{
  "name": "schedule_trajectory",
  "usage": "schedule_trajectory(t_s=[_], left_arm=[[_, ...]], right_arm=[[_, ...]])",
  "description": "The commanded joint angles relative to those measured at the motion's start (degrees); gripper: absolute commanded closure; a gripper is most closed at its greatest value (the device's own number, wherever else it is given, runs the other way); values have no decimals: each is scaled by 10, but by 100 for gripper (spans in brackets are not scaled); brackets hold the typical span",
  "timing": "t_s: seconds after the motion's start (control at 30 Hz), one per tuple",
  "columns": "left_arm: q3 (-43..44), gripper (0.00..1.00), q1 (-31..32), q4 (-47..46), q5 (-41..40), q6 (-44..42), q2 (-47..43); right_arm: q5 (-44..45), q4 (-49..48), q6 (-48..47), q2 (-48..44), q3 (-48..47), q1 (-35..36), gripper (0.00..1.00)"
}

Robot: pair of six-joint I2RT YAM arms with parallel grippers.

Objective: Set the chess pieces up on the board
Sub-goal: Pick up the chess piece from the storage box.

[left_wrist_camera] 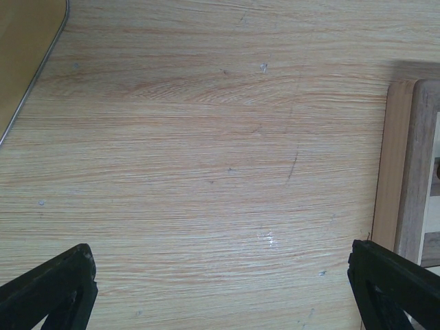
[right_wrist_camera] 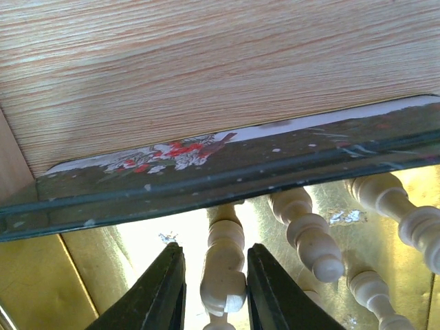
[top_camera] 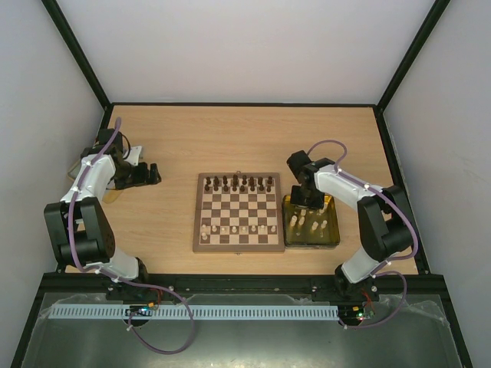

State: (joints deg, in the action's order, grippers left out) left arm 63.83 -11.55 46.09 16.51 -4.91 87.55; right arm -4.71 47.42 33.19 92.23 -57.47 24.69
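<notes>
Viewing overhead: board (top_camera: 236,213) at centre of tabletop (top_camera: 169,138), dark pieces (top_camera: 242,183) along its far edge, cream row (top_camera: 238,228) incomplete.
Left wrist: left gripper (left_wrist_camera: 220,251) released, empty, parked off the board's left edge.
Right wrist: right gripper (right_wrist_camera: 213,256) is part open around a cream piece (right_wrist_camera: 224,267) in the tray (right_wrist_camera: 206,182), likely for the near row.

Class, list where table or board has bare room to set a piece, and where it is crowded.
Free: table beyond the board; table between left claw and board; board's middle rows. Crowded: board's far rows, and the tray where the right claw is part open around a cream piece.
</notes>
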Motion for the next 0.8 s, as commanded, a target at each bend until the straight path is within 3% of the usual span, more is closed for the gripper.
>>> schedule_trajectory(t_s=[0.0, 0.53, 0.77], left_arm=[[0, 1, -4, 6, 8, 1, 6], [2, 1, -4, 7, 10, 0, 13], [1, 1, -3, 7, 11, 1, 11]], right_arm=[[7, 8, -7, -18, 5, -3, 76], [-7, 6, -5, -33, 33, -3, 75], [-2, 2, -7, -26, 31, -3, 79]])
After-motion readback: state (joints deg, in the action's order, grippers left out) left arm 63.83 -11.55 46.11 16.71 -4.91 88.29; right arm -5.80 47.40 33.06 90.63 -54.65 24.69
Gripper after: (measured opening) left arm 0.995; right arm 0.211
